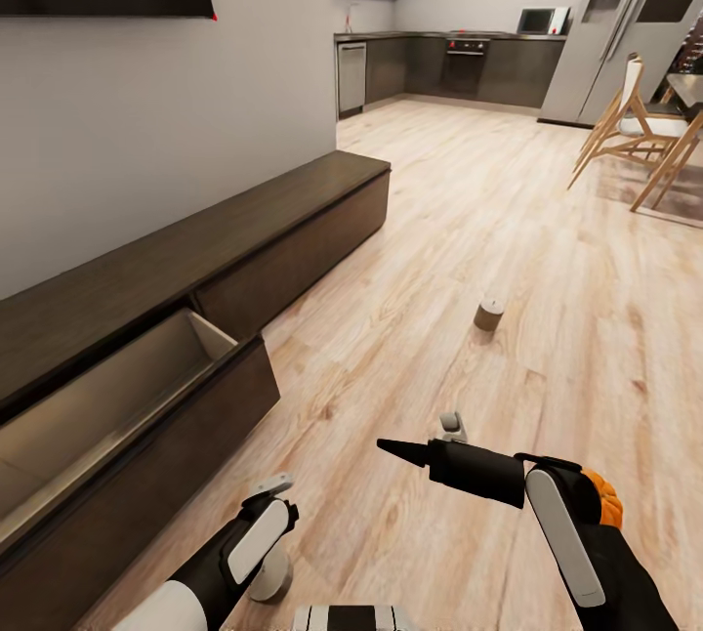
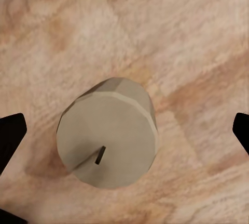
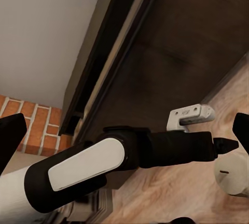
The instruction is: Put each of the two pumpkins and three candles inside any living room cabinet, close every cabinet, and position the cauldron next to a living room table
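On the floor, candle (image 2: 107, 133) between open left end effector (image 2: 124, 135) fingertips

The left arm is reaching down and forward, its black forearm with a white panel angled toward the floor, and the left gripper (image 2: 124, 141) is pointing straight down. Its two dark fingers (image 2: 10, 135) are standing wide apart, one at each side of the wrist view, touching nothing between them. The right arm is bending across the body, its black forearm with a long white panel rising from the lower right of the head view. The right gripper (image 1: 402, 452) is pointing sideways toward the robot's left, dark fingertips tapering to a point. In the right wrist view its fingers (image 3: 10, 141) are showing spread wide.
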{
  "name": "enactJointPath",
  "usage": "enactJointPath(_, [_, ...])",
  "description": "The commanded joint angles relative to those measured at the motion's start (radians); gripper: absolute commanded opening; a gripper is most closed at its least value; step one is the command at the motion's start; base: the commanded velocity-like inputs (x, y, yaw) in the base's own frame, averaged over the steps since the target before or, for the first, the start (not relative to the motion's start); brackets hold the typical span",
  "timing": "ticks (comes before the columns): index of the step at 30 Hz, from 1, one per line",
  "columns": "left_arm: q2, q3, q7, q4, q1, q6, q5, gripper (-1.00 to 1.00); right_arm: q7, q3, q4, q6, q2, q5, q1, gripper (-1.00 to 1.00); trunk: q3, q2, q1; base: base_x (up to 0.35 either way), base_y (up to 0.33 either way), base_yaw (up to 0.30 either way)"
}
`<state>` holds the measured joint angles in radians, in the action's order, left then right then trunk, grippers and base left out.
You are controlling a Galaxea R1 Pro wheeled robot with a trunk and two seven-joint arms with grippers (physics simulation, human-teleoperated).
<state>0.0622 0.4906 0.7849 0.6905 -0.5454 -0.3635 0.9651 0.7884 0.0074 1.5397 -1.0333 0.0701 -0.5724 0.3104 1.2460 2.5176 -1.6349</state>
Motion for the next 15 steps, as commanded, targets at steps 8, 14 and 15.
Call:
enactJointPath(8, [-0.005,0.003,0.007,0.001,-0.001,0.0,0.003,1.0,0.003,0.0,0.0,-0.004,0.0,-0.016,0.001,1.0,0.032,0.002,-0.003,0.0,0.0,0.0])
enactJointPath(14, [-0.004,0.003,0.007,0.0,-0.001,0.002,0.003,1.0,0.003,0.0,-0.001,-0.004,0.0,-0.042,0.0,1.0,0.055,0.004,-0.006,0.0,0.0,0.0])
enactJointPath(15, [-0.004,0.003,0.007,0.0,-0.001,0.002,0.003,1.0,0.003,0.0,-0.001,-0.004,0.0,-0.043,0.0,1.0,0.059,0.004,-0.007,0.0,0.0,0.0])
